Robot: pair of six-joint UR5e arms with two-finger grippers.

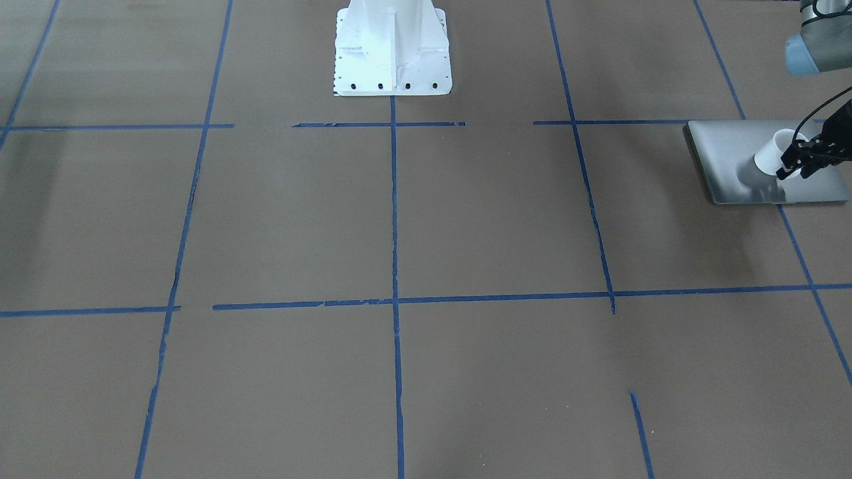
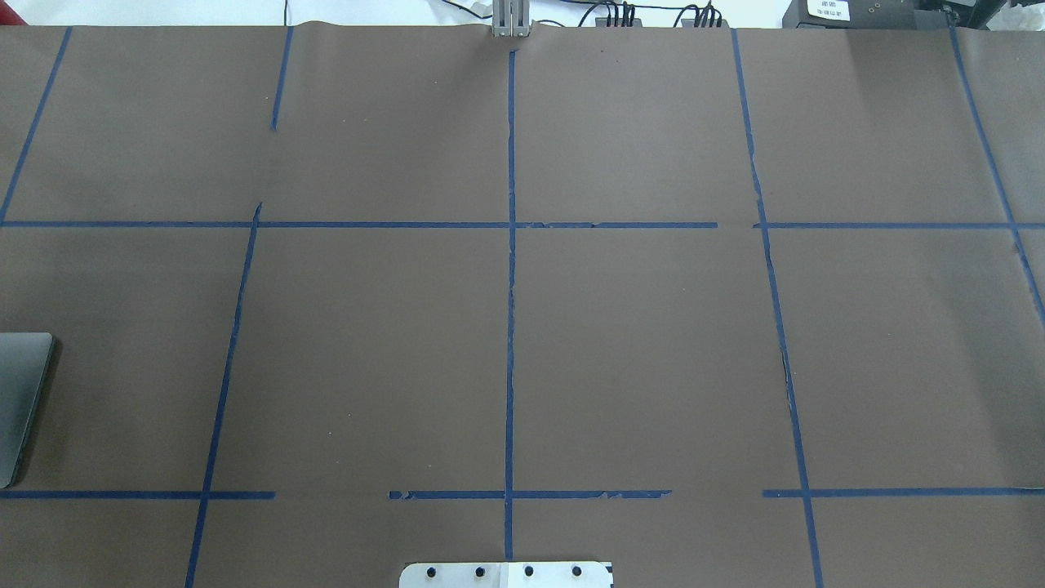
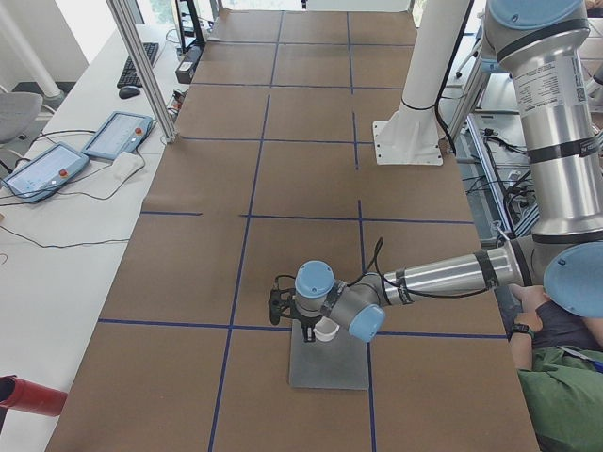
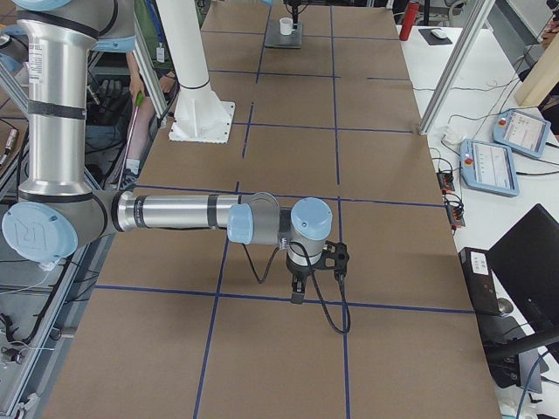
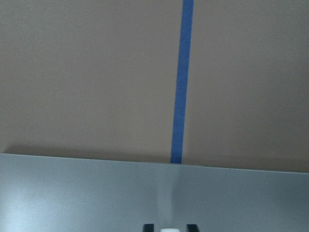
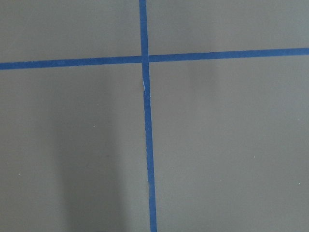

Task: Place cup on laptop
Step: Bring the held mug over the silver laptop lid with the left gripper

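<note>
The small white cup (image 1: 771, 155) is over the flat silver-grey laptop (image 1: 729, 163) at the table's end on my left side. My left gripper (image 1: 793, 165) is opening at the cup's rim; its shadow falls on the lid. I cannot tell whether the cup touches the lid. In the left wrist view a sliver of the cup (image 5: 169, 230) shows between the two fingertips (image 5: 148, 227), above the laptop (image 5: 96, 193). The exterior left view shows the cup (image 3: 326, 330) on the laptop (image 3: 330, 367). My right gripper (image 4: 297, 292) hangs over bare table; I cannot tell if it is open.
The table is brown paper with blue tape lines (image 1: 394, 219). The white robot base (image 1: 391, 46) stands at the middle of my side. Only the laptop's edge (image 2: 20, 400) shows in the overhead view. Operator tablets (image 4: 493, 161) lie beyond the far edge.
</note>
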